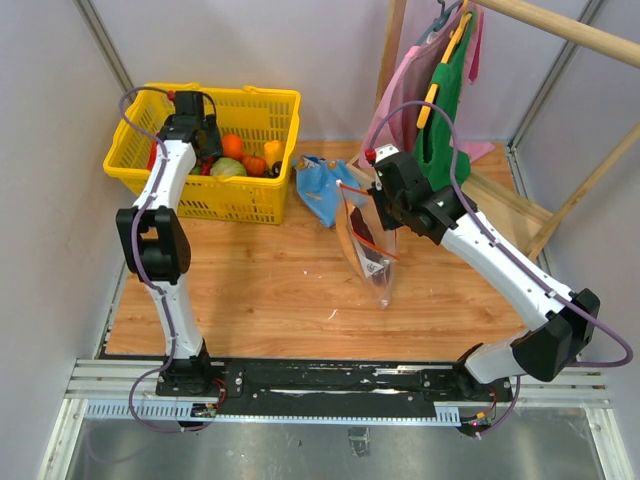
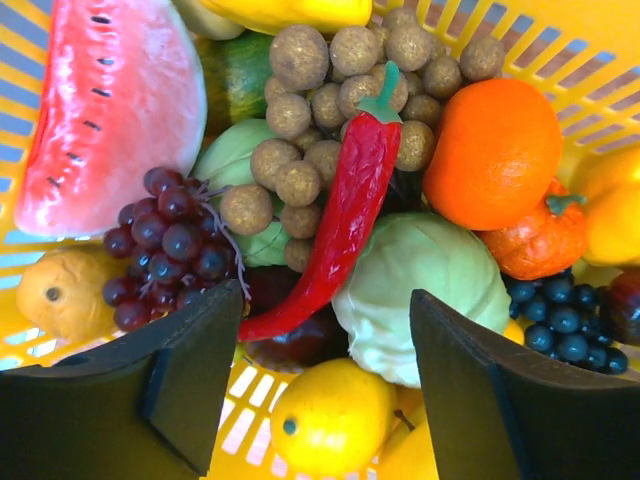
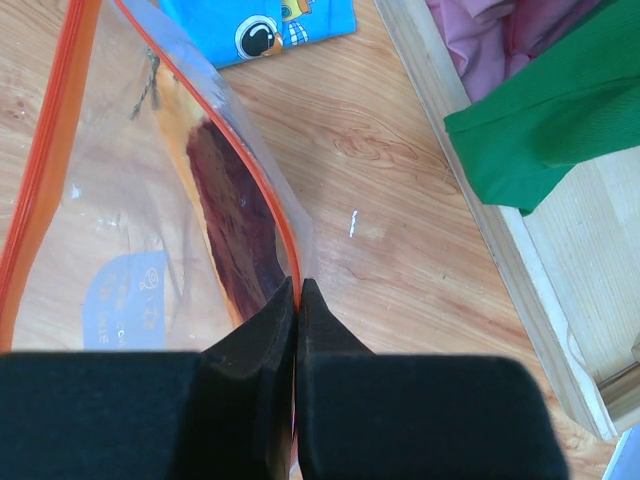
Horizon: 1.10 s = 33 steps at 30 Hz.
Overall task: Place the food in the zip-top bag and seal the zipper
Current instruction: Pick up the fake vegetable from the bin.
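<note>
Yellow basket [image 1: 250, 95], lemon [image 2: 330, 415] under left claw [image 2: 325, 320] (jaws apart) — right claw [image 3: 298, 285] pinches bag [image 3: 130, 230] at zipper [image 3: 55, 130]; label [image 3: 125, 300] unreadable.

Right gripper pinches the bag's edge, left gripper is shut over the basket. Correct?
Not quite: the left gripper is open, jaws apart over the yellow basket, per the left wrist view. The right gripper does pinch the zip-top bag at its edge.
</note>
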### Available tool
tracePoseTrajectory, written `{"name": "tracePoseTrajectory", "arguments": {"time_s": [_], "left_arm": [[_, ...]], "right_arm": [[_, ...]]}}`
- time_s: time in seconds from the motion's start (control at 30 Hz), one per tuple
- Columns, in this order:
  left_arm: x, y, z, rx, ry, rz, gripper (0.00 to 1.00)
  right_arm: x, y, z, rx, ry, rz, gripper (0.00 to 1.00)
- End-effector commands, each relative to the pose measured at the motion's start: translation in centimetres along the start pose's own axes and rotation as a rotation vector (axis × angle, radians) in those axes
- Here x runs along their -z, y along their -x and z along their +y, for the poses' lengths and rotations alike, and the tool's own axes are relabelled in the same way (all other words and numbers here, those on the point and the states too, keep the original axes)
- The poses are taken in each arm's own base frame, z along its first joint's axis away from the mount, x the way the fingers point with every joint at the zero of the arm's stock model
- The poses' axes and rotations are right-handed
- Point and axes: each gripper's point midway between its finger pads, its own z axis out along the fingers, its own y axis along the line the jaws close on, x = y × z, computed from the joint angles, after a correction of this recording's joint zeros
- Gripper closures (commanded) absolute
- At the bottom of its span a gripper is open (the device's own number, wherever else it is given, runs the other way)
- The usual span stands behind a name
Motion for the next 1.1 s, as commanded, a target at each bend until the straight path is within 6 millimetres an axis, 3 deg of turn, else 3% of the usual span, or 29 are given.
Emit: {"name": "tracePoseTrajectory", "arguments": {"time_s": [0.0, 0.33, 0.47, 0.77, 1.07], "left_arm": [[-1.6, 0.5, 0.2, -0.046, 0.007, -0.004, 0.3], [-6.3, -2.0, 0.0, -0.073, 0.013, 0.058, 0.49], [-6.8, -2.1, -0.2, -0.062, -0.01, 0.069, 0.61], [-4.2, 0.1, -0.8, -0.041, -0.067, 0.019, 0.98], [1.0, 3.6, -2.1, 0.043, -0.184, -0.061, 1.0]], "right_arm": [[0.1, 1.2, -0.6, -0.011, -0.026, -0.031, 0.99], [-0.2, 0.7, -0.6, -0.02, -0.033, -0.019, 0.99], [-0.2, 0.7, -0.7, -0.024, -0.035, -0.018, 0.99], [0.3, 0.8, -1.0, -0.033, -0.044, -0.028, 0.99], [0.9, 1.2, -1.4, -0.035, -0.061, -0.051, 0.99]]}}
